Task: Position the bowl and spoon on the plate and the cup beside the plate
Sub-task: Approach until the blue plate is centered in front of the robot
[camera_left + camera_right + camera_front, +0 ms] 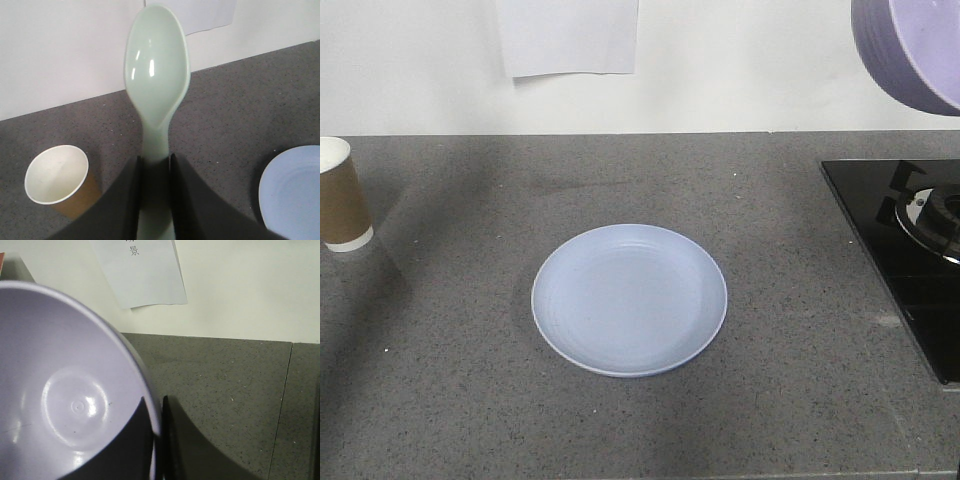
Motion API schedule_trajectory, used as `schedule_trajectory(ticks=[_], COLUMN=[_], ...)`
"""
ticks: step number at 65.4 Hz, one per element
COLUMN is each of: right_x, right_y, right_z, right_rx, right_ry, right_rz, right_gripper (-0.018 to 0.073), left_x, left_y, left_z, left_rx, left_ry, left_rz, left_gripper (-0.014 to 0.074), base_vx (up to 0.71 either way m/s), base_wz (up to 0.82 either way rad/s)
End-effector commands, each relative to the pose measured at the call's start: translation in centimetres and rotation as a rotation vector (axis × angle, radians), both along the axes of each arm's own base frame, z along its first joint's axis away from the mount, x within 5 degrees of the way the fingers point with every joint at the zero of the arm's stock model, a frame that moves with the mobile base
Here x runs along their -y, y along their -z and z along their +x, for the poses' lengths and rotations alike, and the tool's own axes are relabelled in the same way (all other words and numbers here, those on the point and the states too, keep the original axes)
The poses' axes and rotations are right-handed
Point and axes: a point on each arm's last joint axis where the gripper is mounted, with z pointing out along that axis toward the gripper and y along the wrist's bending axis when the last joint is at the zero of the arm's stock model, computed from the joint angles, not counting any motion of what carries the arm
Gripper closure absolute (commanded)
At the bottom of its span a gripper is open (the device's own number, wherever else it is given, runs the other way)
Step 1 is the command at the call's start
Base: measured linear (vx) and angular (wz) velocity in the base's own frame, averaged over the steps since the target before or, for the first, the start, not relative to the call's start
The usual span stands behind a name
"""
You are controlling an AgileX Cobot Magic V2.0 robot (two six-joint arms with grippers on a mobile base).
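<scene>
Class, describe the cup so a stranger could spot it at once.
On the grey speckled counter lies a pale blue plate. Far left of it, at the front view's edge, stands the cup: brown-sided, white inside, the only brown thing there.

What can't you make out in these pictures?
- Front view: the bowl is mostly cut off by the top-right corner; what holds it is outside the frame.
- Front view: the left edge cuts the cup.
- Left wrist view: the left gripper hides the spoon handle's end.
- Right wrist view: the bowl covers much of the counter.

The left gripper (156,167) clamps the spoon (156,75) by its handle, cup (56,176) to its left, plate (295,195) to its right.
</scene>
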Motion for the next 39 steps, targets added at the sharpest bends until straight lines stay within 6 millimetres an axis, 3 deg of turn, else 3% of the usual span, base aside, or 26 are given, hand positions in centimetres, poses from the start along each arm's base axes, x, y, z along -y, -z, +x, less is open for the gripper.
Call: schedule_trajectory(ticks=[1,39], right_x=[-0.45,-0.45], right_y=[-1.95,-1.95], right_z=[-0.83,-0.83], right_rx=[0.097,0.097], right_ry=[0.01,0.01], right_rz=[0.027,0.027], right_gripper=[0.0565,0.0565], left_x=[0.09,0.09], left_y=[-1.96,-1.96], left_z=[-0.75,-0.75], left_rx=[0.114,0.114], left_ry=[-0.002,-0.002], left_rz=[-0.03,-0.03], left_gripper=[0.0603,0.0603], base_vx=[0.03,0.02], base_wz=[-0.02,-0.01])
